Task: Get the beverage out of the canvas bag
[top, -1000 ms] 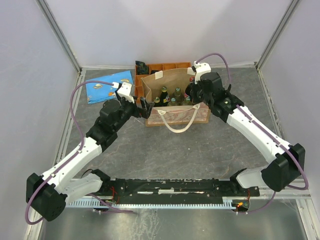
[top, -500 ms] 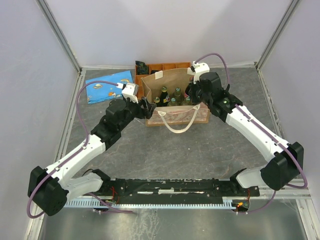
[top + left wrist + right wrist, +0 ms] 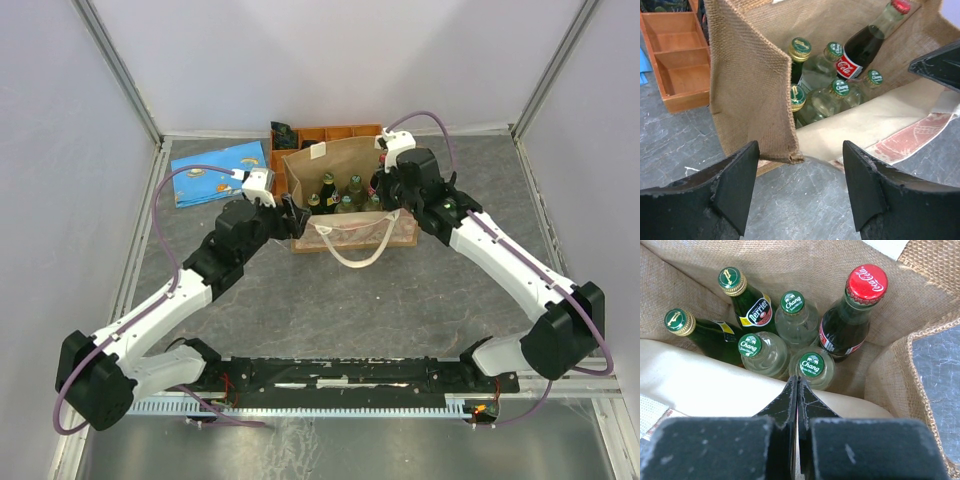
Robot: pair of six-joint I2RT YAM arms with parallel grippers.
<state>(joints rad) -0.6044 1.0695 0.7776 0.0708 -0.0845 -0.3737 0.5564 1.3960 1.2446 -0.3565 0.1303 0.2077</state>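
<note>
The tan canvas bag (image 3: 338, 160) stands open at the back of the table, with several bottles upright inside. They are a red-capped Coca-Cola bottle (image 3: 866, 285), green Perrier bottles (image 3: 732, 280) and clear Chang bottles (image 3: 792, 302). My left gripper (image 3: 800, 185) is open at the bag's left front corner (image 3: 785, 150), which hangs between its fingers untouched. My right gripper (image 3: 797, 385) is shut, with its tips over the bag's cream front wall (image 3: 700, 385), just short of a Chang cap. I cannot tell whether it pinches the fabric.
An orange compartment tray (image 3: 330, 132) sits right behind the bag, also in the left wrist view (image 3: 677, 60). A blue printed packet (image 3: 215, 172) lies at the back left. The bag's cream handle loop (image 3: 350, 250) droops onto the table in front. Grey walls enclose the table.
My left gripper has stayed at the bag's left corner, and its jaws have narrowed somewhat. The right gripper has stayed shut at the bag's right side.
</note>
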